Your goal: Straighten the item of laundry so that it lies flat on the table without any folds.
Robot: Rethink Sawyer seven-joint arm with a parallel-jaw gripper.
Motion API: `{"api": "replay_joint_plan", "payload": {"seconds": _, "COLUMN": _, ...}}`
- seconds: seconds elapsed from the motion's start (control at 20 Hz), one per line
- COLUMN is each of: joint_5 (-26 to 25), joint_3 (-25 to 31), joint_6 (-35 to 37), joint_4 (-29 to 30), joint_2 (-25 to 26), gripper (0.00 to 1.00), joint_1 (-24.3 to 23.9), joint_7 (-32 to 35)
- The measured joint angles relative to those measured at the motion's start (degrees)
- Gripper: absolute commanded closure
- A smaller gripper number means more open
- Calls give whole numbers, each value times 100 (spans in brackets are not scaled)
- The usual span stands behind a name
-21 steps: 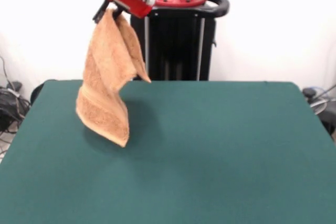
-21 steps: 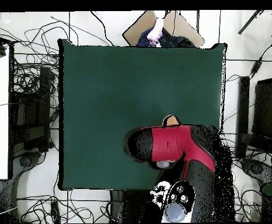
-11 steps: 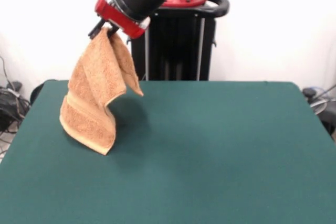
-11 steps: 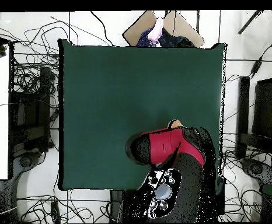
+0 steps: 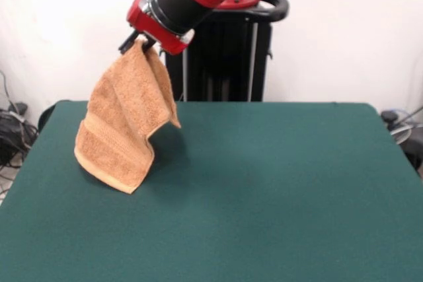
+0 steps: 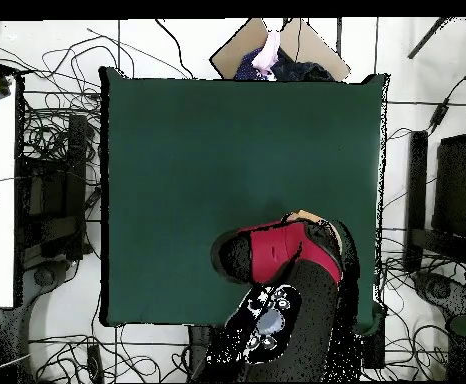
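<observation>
Lowered slightly, pincer [image 5: 139,42] stays clamped on towel [image 5: 124,124].

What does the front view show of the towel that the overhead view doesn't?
Front only: the towel hanging draped from the hand, which is shut on its top corner, its lowest corner at or just above the table. Overhead only: the table's full outline, with the arm covering nearly all the towel. Both: red arm, green table, a bit of towel.
</observation>
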Motion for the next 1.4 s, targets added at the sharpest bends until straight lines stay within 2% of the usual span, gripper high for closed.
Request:
{"api": "replay_joint_plan", "payload": {"seconds": 0.8, "joint_5": 1196, "joint_3": 0, "joint_6": 0, "joint_4": 421, "joint_2": -59, "gripper": 100, "joint_1": 260, "joint_7": 0}}
{"api": "replay_joint_plan", "payload": {"seconds": 1.15, "joint_5": 1454, "joint_3": -1, "joint_6": -49, "joint_4": 561, "joint_2": -55, "gripper": 100, "joint_1": 264, "joint_7": 0}}
{"api": "replay_joint_plan", "payload": {"seconds": 1.2, "joint_5": 1460, "joint_3": -1, "joint_6": -91, "joint_4": 567, "joint_2": -55, "gripper": 0, "joint_1": 264, "joint_7": 0}}
{"api": "replay_joint_plan", "payload": {"seconds": 1.4, "joint_5": 1460, "joint_3": -1, "joint_6": -163, "joint_4": 569, "joint_2": -53, "gripper": 0, "joint_1": 264, "joint_7": 0}}
